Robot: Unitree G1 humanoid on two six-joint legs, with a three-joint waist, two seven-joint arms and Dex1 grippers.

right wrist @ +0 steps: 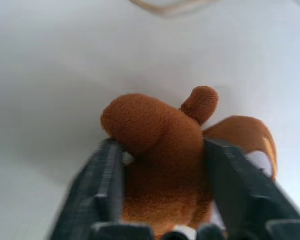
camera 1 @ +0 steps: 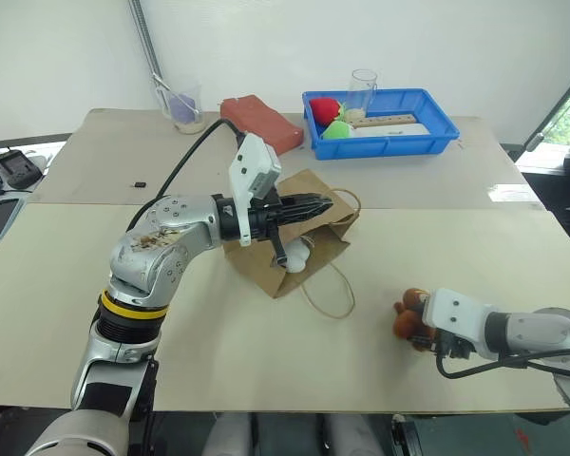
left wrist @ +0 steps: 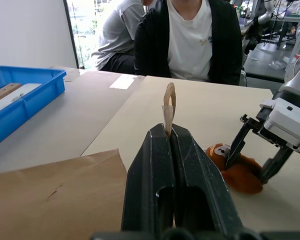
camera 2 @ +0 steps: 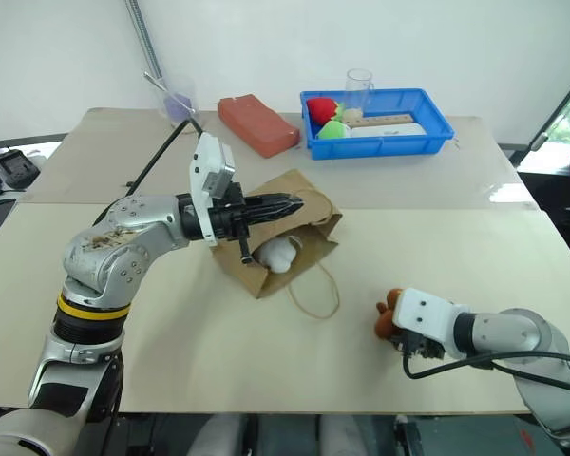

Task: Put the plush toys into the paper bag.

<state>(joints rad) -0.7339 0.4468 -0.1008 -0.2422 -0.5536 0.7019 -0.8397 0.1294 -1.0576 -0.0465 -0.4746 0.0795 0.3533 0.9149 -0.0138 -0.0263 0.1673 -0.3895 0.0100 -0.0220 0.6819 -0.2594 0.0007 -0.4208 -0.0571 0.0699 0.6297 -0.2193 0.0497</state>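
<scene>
The right end effector (right wrist: 162, 190) straddles the fist-sized brown-orange plush monkey (right wrist: 165, 165), which lies on the pale counter (camera 1: 218, 351) at about four o'clock from the plain brown kraft paper bag (camera 2: 280, 242); its two black fingers sit against the toy's flanks, though whether they have fully clamped I cannot tell. To do this step well, I would judge the fingers should squeeze the soft body near its middle, not just an ear or a limb, so that the toy does not sag or slip on the lift, and then carry it high enough to clear the bag's rim before letting go over the mouth. The left end effector (left wrist: 169, 137) is clenched on one looped tan paper-rope handle (left wrist: 169, 102), holding the upper side of the bag raised so the mouth gapes towards the monkey; that hold should be kept steady, since the light bag could slide or collapse. The fluffy white plush toy (camera 2: 275, 254) sits already in the bag's mouth, and the second handle (camera 2: 315, 293) lies slack on the counter. At one o'clock from the bag, the blue plastic tray (camera 1: 437, 141) holds a red round item (camera 1: 323, 109), a green round item (camera 1: 337, 130), a wooden strip (camera 1: 385, 121) and a clear glass (camera 1: 363, 92).
</scene>
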